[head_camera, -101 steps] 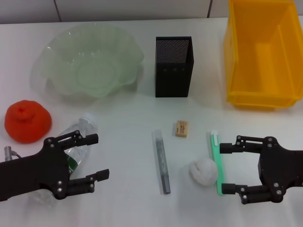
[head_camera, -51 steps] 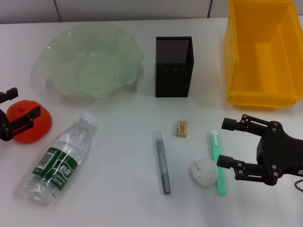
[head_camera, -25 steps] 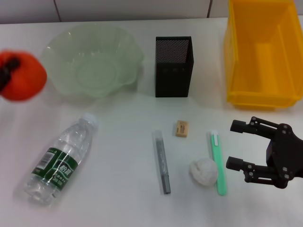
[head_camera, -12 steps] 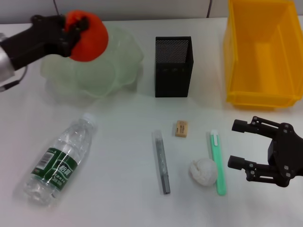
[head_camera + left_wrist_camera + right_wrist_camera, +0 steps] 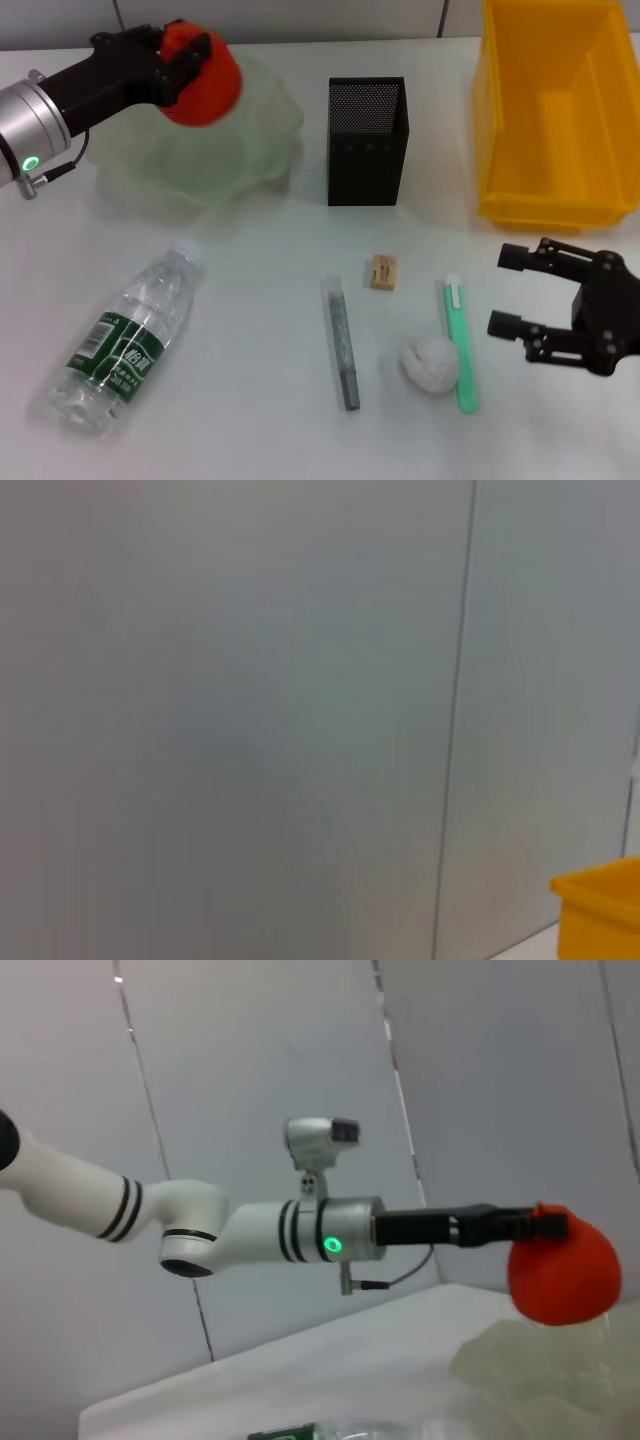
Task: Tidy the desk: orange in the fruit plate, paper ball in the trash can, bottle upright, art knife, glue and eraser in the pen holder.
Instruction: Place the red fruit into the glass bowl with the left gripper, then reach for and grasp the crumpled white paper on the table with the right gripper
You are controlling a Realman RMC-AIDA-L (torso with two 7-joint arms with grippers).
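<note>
Red-orange against pale green, the orange (image 5: pixel 201 83) is seen at the upper left of the head frame, clamped in the left hand (image 5: pixel 178 55) and held over the far middle part of the fruit plate (image 5: pixel 262 140). In the right wrist view the orange (image 5: pixel 563 1278) is shown raised above the plate's wavy rim (image 5: pixel 530 1360), not resting in it. The left wrist view is filled by a grey wall, with only a corner of the trash can (image 5: pixel 600 910) at the lower right.

At the lower right of the head frame the right hand (image 5: pixel 510 290) is held with its fingers apart, gripping nothing, just right of a green art knife (image 5: pixel 458 342) and well apart from the orange. The paper ball (image 5: pixel 431 362) is found touching or just beside the knife's left edge. A grey glue stick (image 5: pixel 340 340) is laid lengthwise left of the ball, and the eraser (image 5: pixel 384 271) lies between stick and knife, nearer the pen holder (image 5: pixel 367 142), which stands upright at upper centre. The bottle (image 5: pixel 125 345) is laid on its side on the white counter (image 5: pixel 250 260) at the lower left, cap pointing toward the plate. The yellow trash can (image 5: pixel 553 110) occupies the upper right.
</note>
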